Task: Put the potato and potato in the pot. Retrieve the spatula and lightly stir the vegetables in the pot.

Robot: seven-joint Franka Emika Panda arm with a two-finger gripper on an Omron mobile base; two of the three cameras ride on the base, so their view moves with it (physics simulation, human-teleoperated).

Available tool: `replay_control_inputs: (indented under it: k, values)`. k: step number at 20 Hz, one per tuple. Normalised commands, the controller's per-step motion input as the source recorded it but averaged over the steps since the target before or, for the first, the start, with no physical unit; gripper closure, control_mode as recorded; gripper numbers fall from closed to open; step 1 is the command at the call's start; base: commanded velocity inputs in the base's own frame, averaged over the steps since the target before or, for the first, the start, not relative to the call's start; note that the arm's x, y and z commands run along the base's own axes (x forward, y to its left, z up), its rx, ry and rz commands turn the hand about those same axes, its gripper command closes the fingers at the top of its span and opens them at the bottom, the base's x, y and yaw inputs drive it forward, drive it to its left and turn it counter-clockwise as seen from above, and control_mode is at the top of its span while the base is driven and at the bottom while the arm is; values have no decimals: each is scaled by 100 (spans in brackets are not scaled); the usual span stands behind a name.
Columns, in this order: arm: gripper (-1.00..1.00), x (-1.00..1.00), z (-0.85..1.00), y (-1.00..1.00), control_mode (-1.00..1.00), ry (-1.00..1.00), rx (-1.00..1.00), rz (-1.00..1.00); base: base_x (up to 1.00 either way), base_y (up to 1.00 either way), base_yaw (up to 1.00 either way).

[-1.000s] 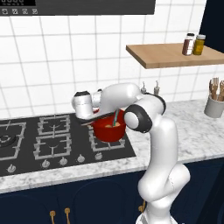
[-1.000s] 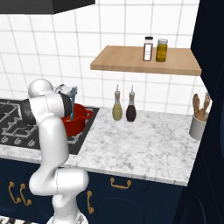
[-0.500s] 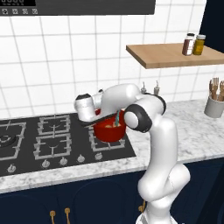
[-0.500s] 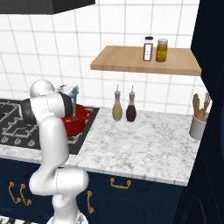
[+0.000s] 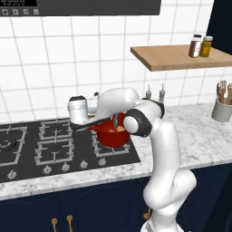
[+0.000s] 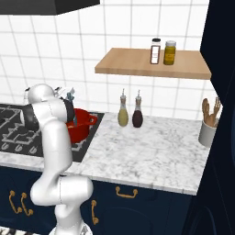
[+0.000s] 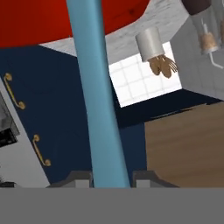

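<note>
Where hob (image 5: 54,149) meets marble (image 6: 151,147) — pot (image 5: 113,135)

light-blue spatula (image 7: 98,96) clamped between the fingertips (image 7: 81,178) — running up to the red pot (image 7: 52,19).

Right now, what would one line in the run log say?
phase: stirring | gripper: shut on spatula | spatula: reaching into pot | pot: on stove

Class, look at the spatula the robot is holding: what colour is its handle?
The spatula handle is plain light blue, clearest in the hand view.
</note>
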Motion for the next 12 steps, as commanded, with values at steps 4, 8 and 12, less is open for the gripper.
replay_control_inputs:
  k: [4, 8, 12]
  values:
    - [100, -3, 16, 1, -100, -18, 12, -1, 0, 0, 0]
    - [100, -17, -9, 0, -100, -12, 12, 0, 0, 0, 0]
    - [100, -20, -71, 0, -100, 0, 13, 0, 0, 0, 0]
